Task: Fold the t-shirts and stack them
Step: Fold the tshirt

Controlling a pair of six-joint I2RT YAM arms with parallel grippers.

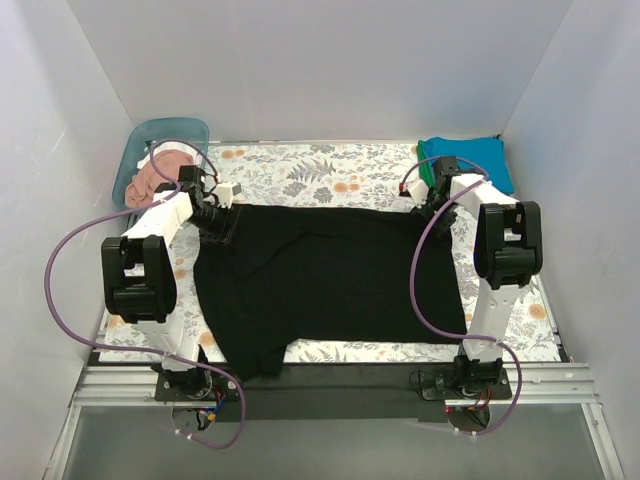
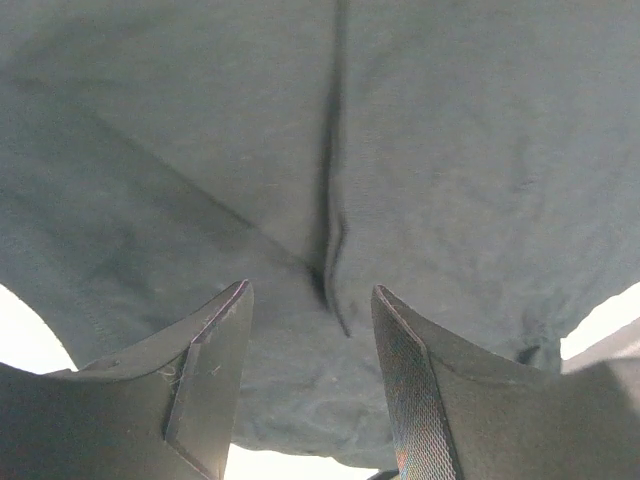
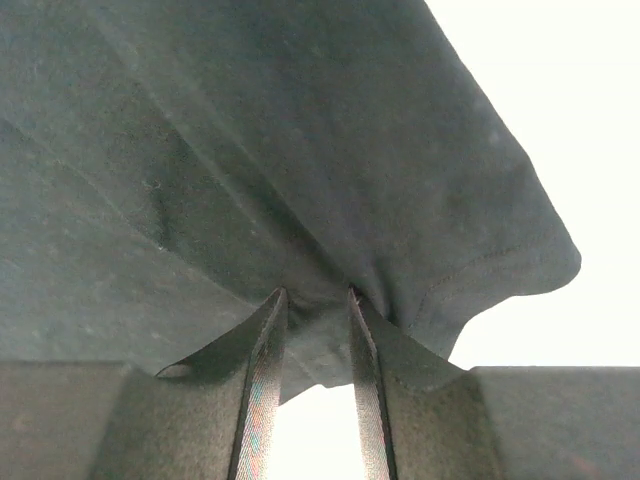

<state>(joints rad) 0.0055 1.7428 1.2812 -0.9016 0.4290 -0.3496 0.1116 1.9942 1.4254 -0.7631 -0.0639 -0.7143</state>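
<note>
Black cloth t-shirt (image 1: 330, 285) lies spread on the floral table cloth (image 1: 320, 170). The left gripper (image 2: 311, 290) gapes at its far corner. The right gripper (image 3: 316, 292) straddles a bunched hem; pinching or not, I cannot tell.

Centre: you have the spread t-shirt (image 1: 330, 280) flat on the table cloth (image 1: 320, 170).
Far left: tub (image 1: 165, 135), crumpled t-shirts (image 1: 160, 175) inside.
Far right: folded t-shirts (image 1: 480, 160), behind its corner.

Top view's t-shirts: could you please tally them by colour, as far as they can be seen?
Black t-shirt: 1
Teal-blue t-shirt: 1
Green t-shirt: 1
Pink t-shirt: 1
White t-shirt: 1
Total: 5 visible
</note>
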